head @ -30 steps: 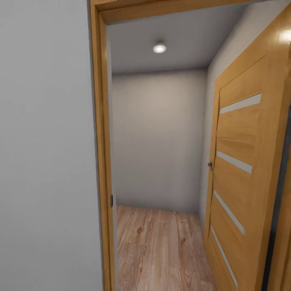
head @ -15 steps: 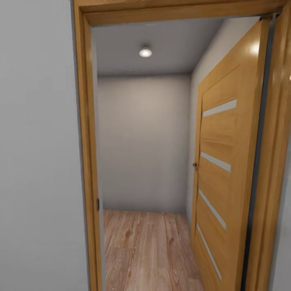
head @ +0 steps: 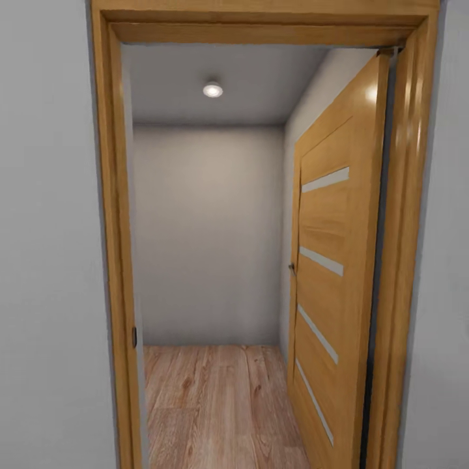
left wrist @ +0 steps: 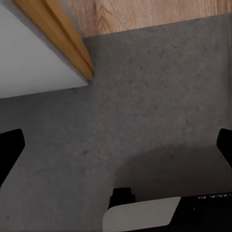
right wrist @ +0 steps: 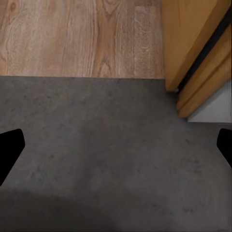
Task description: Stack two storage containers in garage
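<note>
The robot faces an open doorway (head: pixel 260 26) framed in honey-coloured wood. Beyond the doorway lies a short passage with pale wood-plank flooring (head: pixel 215 404), a grey back wall (head: pixel 208 234) and 1 round ceiling light (head: pixel 212 90). A wood-panelled door (head: pixel 329 260) with 4 pale slats stands swung inward, just inside the doorway's right jamb.

Both wrist views look down at the floor (right wrist: pixel 111 159), dark grey and matte, which meets the planks at the doorway's threshold. So the robot stands on the grey side of the doorway, looking toward the planked side.

The left gripper (left wrist: pixel 116 154) has its fingers spread wide, 1 dark fingertip at each edge of the left wrist view, with nothing held between them. The right gripper (right wrist: pixel 116 154) is spread just as wide and is likewise empty.

No container is in sight, so I cannot say where the 2 bins are. Probably they lie somewhere past the doorway, and this is a transit leg toward them.

Thin-walled, lidless bins of that kind should be light but flexible, so a wall may bow if squeezed hard. A sensible hold is likely the rim, 1 gripper on each short end, which keeps the bin level for stacking.
</note>
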Controlling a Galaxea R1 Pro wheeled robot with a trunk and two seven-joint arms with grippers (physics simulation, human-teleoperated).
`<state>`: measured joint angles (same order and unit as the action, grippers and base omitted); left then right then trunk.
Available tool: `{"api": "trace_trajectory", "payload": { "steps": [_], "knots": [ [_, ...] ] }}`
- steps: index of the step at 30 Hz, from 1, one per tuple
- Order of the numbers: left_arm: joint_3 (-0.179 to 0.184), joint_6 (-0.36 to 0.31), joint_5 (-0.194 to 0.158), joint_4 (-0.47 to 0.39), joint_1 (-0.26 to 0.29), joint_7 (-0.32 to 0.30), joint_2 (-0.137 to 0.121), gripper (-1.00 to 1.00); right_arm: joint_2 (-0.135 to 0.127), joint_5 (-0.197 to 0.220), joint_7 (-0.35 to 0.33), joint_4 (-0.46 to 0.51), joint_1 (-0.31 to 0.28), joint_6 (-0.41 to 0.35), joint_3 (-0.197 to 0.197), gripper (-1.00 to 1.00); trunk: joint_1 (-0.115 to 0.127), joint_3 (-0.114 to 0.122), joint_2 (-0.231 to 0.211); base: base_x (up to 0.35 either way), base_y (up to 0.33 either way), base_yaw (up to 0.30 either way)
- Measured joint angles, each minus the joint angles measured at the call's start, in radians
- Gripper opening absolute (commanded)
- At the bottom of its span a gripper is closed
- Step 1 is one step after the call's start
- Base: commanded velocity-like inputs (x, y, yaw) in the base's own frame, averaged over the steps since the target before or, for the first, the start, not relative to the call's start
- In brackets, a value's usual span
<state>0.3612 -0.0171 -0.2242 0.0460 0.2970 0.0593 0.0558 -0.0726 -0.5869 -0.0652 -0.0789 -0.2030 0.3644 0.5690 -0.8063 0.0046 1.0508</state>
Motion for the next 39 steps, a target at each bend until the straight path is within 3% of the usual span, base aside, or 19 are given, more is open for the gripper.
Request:
{"api": "trace_trajectory", "payload": {
  "steps": [13, 16, 20, 23, 39],
  "knots": [
    [0.000, 0.002, -0.001, 0.000, 0.000, 0.002, -0.005, 1.00, -0.001, 0.004, 0.004, 0.000, 0.000, -0.003, 0.001, 1.00, 0.000, 0.010, 0.000, 0.000, 0.000, -0.141],
    [0.000, 0.002, -0.001, 0.000, 0.000, 0.002, -0.006, 1.00, 0.001, 0.005, 0.006, 0.001, 0.000, -0.021, 0.001, 1.00, 0.000, 0.007, 0.000, 0.000, 0.000, 0.039],
    [0.000, 0.003, -0.001, 0.000, 0.000, 0.003, -0.007, 1.00, 0.003, 0.006, 0.008, 0.008, 0.000, -0.127, 0.001, 1.00, 0.000, 0.001, 0.000, 0.000, 0.000, 0.057],
    [0.000, 0.003, -0.001, 0.000, 0.000, 0.003, -0.007, 1.00, 0.003, 0.007, 0.009, 0.010, 0.000, -0.150, 0.001, 1.00, 0.000, -0.003, 0.000, 0.000, 0.000, 0.060],
    [0.001, 0.002, 0.001, 0.000, -0.001, 0.003, -0.008, 1.00, 0.005, 0.000, 0.010, 0.011, 0.000, -0.163, 0.001, 1.00, 0.000, -0.027, -0.001, 0.000, 0.000, 0.056]
  ]
}}
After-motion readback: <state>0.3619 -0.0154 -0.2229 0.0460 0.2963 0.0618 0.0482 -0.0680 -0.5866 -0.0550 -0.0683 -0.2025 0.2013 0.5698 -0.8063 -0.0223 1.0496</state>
